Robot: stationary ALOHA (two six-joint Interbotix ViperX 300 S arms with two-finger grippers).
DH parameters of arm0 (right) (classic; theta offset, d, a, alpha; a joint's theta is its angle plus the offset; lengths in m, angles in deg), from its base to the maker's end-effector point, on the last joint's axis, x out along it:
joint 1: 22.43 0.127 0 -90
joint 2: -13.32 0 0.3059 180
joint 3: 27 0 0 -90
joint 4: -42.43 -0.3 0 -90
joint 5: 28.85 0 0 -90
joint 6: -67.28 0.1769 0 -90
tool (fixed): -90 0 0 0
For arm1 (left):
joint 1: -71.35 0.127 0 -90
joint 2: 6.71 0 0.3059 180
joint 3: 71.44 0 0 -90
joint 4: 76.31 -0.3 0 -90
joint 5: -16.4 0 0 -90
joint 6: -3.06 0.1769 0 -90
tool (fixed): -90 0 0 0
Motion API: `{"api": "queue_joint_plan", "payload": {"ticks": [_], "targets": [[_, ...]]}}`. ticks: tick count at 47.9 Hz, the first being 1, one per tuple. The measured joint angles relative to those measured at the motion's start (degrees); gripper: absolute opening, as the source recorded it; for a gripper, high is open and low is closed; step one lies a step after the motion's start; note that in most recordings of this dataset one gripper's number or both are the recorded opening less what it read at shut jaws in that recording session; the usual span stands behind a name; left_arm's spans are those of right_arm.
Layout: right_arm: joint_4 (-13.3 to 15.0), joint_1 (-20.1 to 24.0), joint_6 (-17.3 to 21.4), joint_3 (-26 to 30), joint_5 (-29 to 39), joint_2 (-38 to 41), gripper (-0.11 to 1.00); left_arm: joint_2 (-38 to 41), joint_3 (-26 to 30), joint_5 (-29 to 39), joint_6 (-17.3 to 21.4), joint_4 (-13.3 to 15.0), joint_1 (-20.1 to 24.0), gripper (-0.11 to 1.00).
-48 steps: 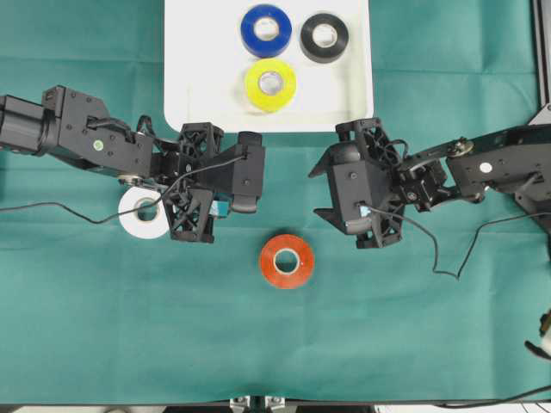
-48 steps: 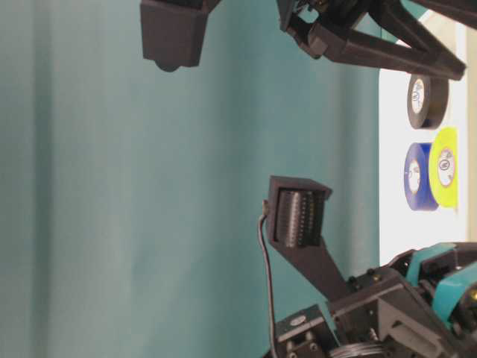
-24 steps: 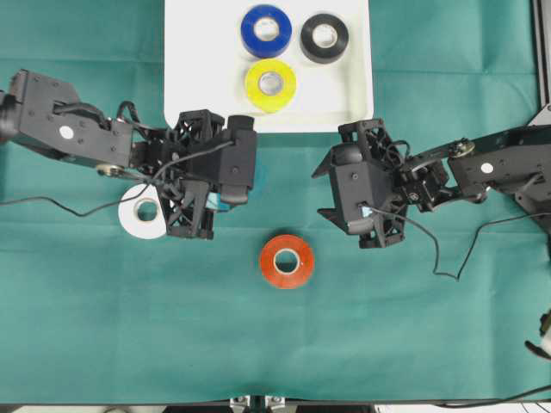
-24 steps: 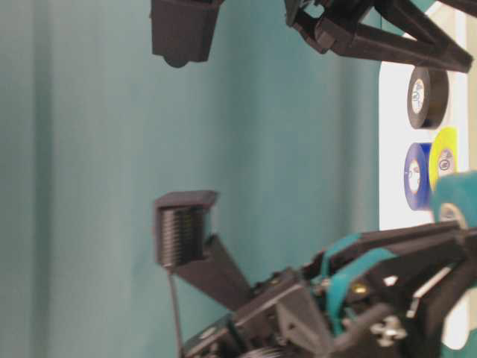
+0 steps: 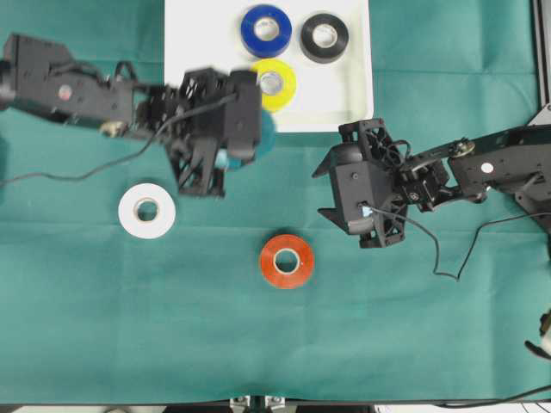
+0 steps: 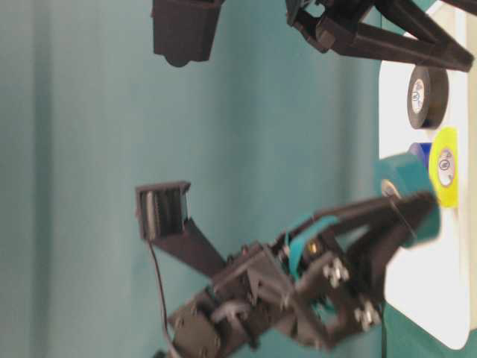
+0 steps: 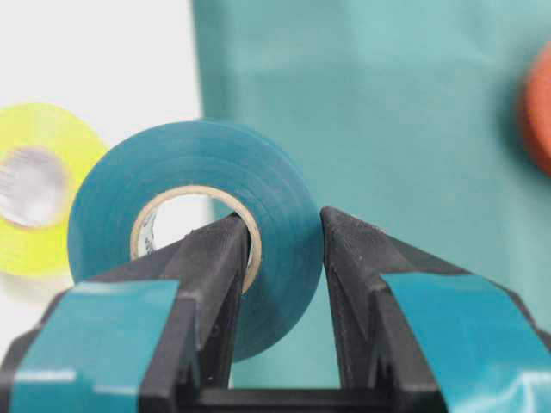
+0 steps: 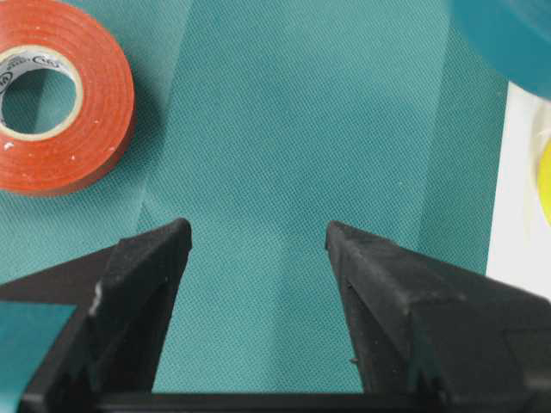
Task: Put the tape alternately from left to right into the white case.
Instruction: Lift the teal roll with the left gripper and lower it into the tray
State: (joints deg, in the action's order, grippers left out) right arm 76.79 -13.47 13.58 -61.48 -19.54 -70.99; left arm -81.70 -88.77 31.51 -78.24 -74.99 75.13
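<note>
The white case (image 5: 344, 95) is holding three rolls: a blue roll (image 5: 265, 30), a black roll (image 5: 325, 38) and a yellow roll (image 5: 274, 83). The left tool (image 7: 284, 258) is clamping a teal roll (image 7: 194, 219), one finger inside the core and one outside, at the case's near edge beside the yellow one. The right tool (image 8: 258, 241) is hanging with its jaws apart and empty over the green counter (image 5: 413, 327). Only the overhead view is showing the white roll (image 5: 146, 211); the red-orange roll (image 5: 287, 260) is lying apart from it.
</note>
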Motion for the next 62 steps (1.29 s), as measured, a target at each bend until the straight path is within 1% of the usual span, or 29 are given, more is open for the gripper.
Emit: {"api": "queue_joint_plan", "payload": {"ticks": [2,13,19,25,40,49,62], "targets": [[0.0,0.0,0.0,0.1,0.0,-0.1,0.71,0.5,0.7,-0.1,0.6,-0.1,1.1,-0.04],[0.0,0.0,0.0,0.0,-0.4,-0.1,0.72,6.0,6.9,-0.9,7.2,0.0,4.9,-0.04],[0.0,0.1,0.0,0.0,-0.4,-0.1,0.71,8.7,10.0,-1.1,9.6,0.0,6.3,-0.04],[0.0,0.1,0.0,0.0,-0.5,-0.1,0.71,11.1,12.7,-1.2,11.2,0.0,7.0,-0.04],[0.0,0.1,0.0,0.0,-1.0,0.0,0.71,16.3,17.9,-1.3,11.9,-0.1,8.3,-0.04],[0.0,0.1,0.0,0.0,-1.2,-0.1,0.71,18.5,19.2,-1.3,11.9,-0.1,8.3,-0.04],[0.0,0.1,0.0,0.0,-1.3,-0.1,0.71,19.1,19.5,-2.7,11.8,0.0,8.3,-0.04]]}}
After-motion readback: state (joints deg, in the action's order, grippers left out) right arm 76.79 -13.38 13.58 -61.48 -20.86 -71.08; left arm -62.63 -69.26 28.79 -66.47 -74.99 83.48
